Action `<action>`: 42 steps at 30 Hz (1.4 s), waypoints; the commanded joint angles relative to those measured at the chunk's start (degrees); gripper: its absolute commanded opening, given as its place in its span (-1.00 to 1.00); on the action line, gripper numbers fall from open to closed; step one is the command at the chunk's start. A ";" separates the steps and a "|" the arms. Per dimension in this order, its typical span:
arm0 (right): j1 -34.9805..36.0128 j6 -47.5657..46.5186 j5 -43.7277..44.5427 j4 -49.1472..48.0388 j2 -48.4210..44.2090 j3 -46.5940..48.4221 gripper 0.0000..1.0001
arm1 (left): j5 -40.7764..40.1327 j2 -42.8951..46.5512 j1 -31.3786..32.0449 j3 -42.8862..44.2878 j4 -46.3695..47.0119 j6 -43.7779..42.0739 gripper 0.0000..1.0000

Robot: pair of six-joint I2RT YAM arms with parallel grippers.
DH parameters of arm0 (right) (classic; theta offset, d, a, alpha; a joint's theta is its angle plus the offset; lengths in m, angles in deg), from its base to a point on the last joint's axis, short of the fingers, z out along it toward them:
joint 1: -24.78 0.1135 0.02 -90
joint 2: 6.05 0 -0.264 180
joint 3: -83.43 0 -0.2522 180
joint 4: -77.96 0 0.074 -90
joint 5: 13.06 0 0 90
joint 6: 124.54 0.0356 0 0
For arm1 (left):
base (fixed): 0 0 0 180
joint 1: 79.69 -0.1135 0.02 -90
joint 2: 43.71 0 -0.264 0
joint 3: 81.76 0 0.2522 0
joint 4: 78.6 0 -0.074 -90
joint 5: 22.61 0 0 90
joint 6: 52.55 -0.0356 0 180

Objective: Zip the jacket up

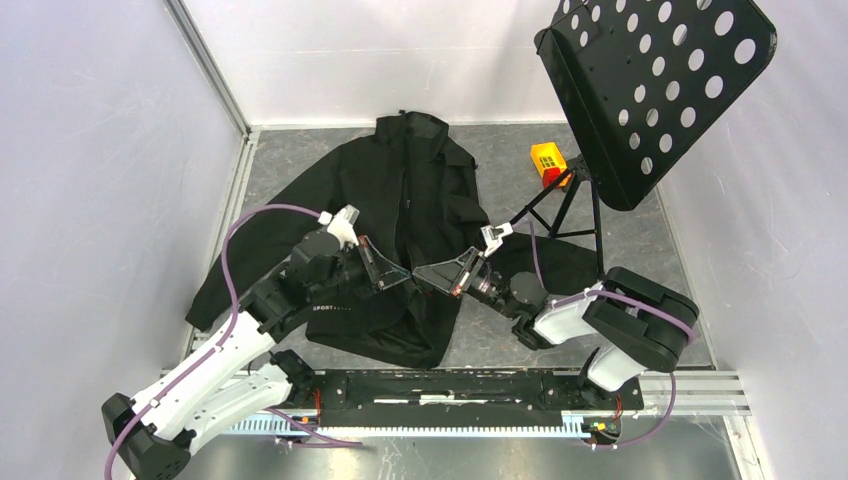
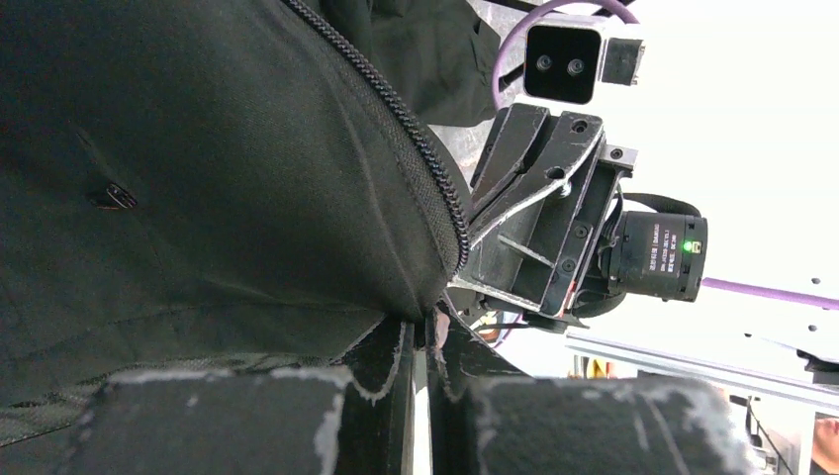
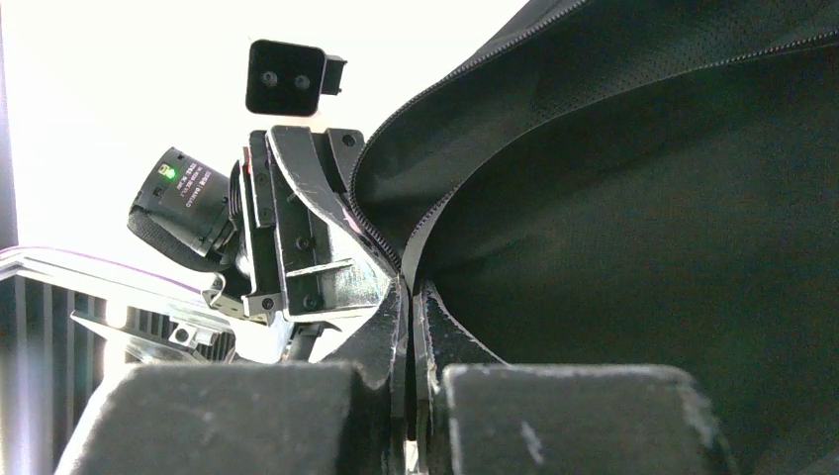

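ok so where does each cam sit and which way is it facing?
Top external: above and behind the robot, looking down on the jacket and music stand; left arm and right arm show, left gripper and right gripper tip to tip.
Left wrist: on the left arm, looking along its own fingers, shut on the jacket's zipper edge, toward the right gripper.
Right wrist: mirrored, own fingers pinching the jacket, facing the left gripper.
Shared: both wrist views show the zipper edge and the opposite gripper.
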 commanded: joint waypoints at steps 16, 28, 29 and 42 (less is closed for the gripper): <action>3.15 0.53 10.60 -0.88 -1.62 3.78 -0.99 | -6.78 2.99 0.11 -3.65 4.54 5.38 -0.95; 3.33 1.41 11.73 -0.25 -1.02 4.59 -0.99 | -6.29 6.76 0.11 -7.83 11.67 5.77 -0.96; 3.33 1.38 11.83 -0.26 -0.89 4.33 -0.99 | -6.45 7.05 0.11 -8.04 11.75 5.77 -0.96; 3.44 1.85 10.79 -1.73 -0.34 3.70 -0.99 | -10.51 10.96 0.11 -7.75 9.79 5.32 -0.95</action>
